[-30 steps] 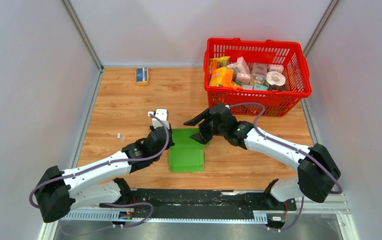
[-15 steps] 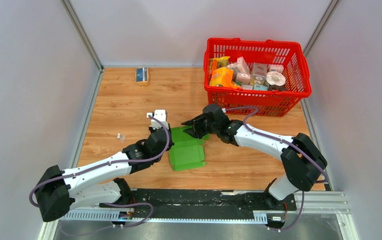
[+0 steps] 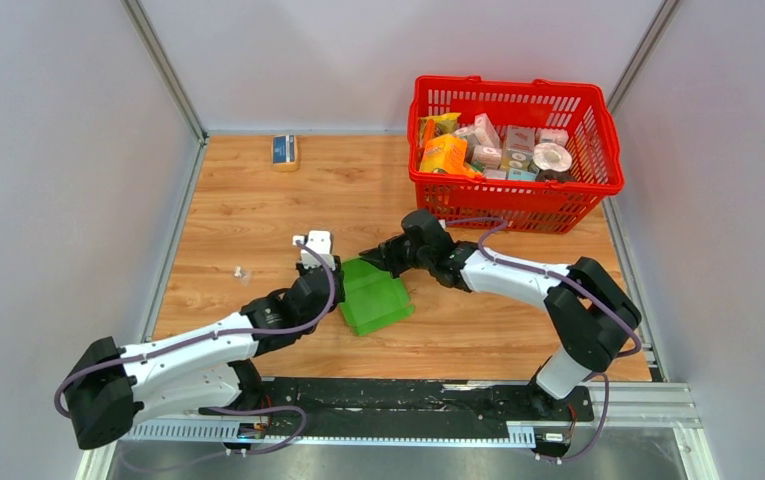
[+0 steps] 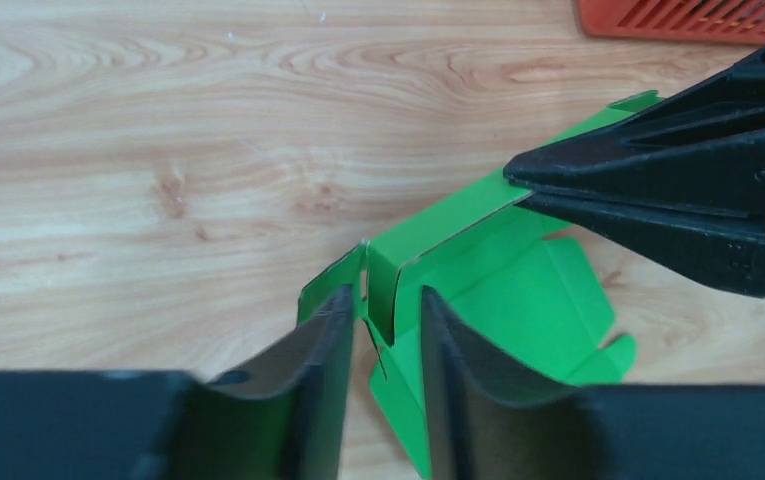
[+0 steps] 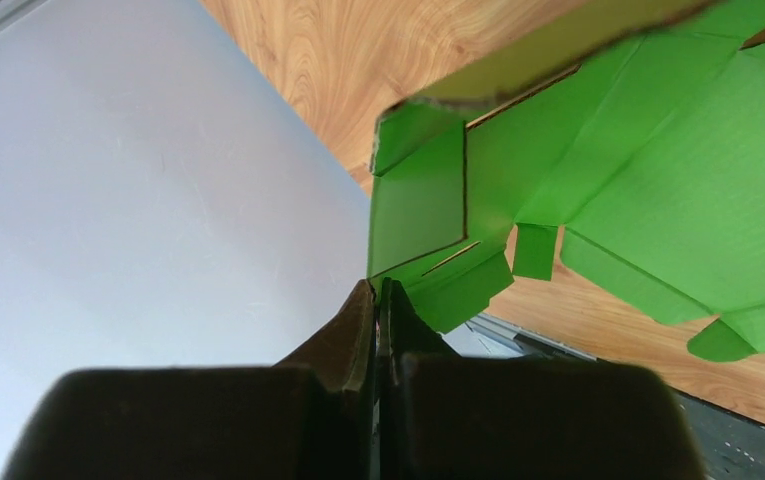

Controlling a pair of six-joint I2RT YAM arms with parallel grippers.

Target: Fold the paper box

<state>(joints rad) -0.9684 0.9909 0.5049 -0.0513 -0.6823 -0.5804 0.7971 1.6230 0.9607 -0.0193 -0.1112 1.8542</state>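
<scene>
The bright green thin cardboard box blank [image 3: 376, 298] lies mid-way across the light wooden desk [image 3: 258, 200], its far side raised. The right fingers [image 5: 363, 322] are clenched on 1 corner flap, holding it up. The left fingers [image 4: 332, 352] stand released, straddling an upright flap.

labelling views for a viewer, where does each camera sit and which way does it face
Top external: above and behind the bases, looking down on the wooden table; left arm and right arm show, red basket far right.
Left wrist: on the left arm, looking low over the table; left gripper open around a flap of the paper box.
Right wrist: on the right arm, looking toward the grey wall; right gripper shut on a box corner.
Shared: top and left wrist both show that clamp.
</scene>
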